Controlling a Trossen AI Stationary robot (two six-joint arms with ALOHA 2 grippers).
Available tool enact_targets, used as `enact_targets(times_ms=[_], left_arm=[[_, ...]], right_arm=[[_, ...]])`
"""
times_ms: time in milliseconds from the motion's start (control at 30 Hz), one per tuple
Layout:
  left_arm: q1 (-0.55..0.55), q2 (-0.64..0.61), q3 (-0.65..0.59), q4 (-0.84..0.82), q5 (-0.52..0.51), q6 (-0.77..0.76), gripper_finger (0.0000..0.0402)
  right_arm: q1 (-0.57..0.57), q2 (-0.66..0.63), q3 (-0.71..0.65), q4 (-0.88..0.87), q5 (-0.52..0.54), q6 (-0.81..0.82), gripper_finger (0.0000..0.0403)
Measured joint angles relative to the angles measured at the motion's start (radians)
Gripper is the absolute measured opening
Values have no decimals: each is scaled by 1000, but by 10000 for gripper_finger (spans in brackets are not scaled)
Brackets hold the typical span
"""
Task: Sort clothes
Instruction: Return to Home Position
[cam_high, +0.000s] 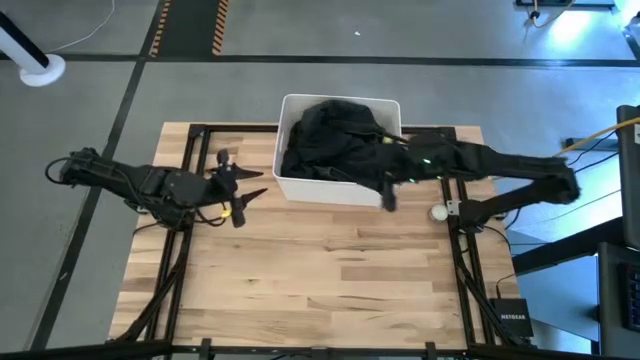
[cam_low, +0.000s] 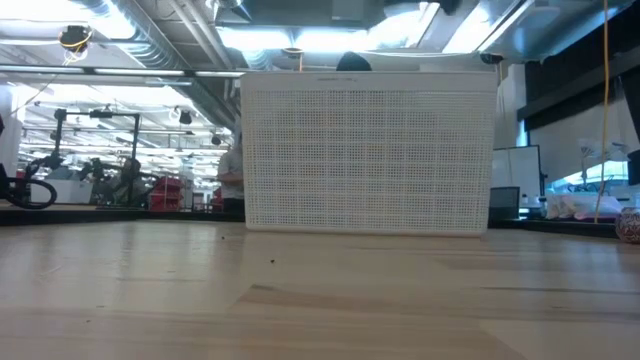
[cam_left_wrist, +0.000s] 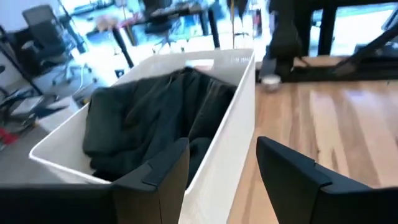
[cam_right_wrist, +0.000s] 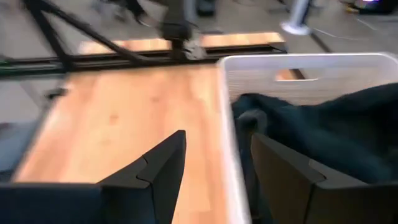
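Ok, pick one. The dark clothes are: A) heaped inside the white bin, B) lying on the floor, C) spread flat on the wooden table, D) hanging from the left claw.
A: the dark clothes sit heaped inside the white bin, as the high and left wrist views show.

Overhead cam gives us the table straight down. Low cam: tabletop height, level, close on the white bin. Our wrist cams both see it and the black clothes, from opposite sides.
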Motion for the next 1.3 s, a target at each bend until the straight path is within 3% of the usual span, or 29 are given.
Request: enact_targets(times_ms=[133, 300, 567, 700, 900, 1067, 1300], left_arm=[[1, -78, -98, 145, 17, 60, 182], [17, -217, -182, 178, 107, 33, 182], [22, -393, -320, 242, 134, -12, 182], [22, -450, -394, 287, 147, -10, 182], [22, -516, -469, 306, 168, -29, 176], [22, -543, -486, 296, 190, -24, 122], [22, -547, -492, 268, 217, -5, 24]], right_arm=[[1, -212, -267, 181, -92, 54, 202], [1, -476, -549, 355, -91, 96, 202], [-1, -782, -830, 514, -68, 165, 198], [-1, -886, -923, 558, -68, 169, 167], [-1, -1012, -1017, 599, -67, 170, 77], [-1, -1069, -1074, 605, -31, 169, 10], [-2, -1085, -1150, 681, 7, 187, 36]])
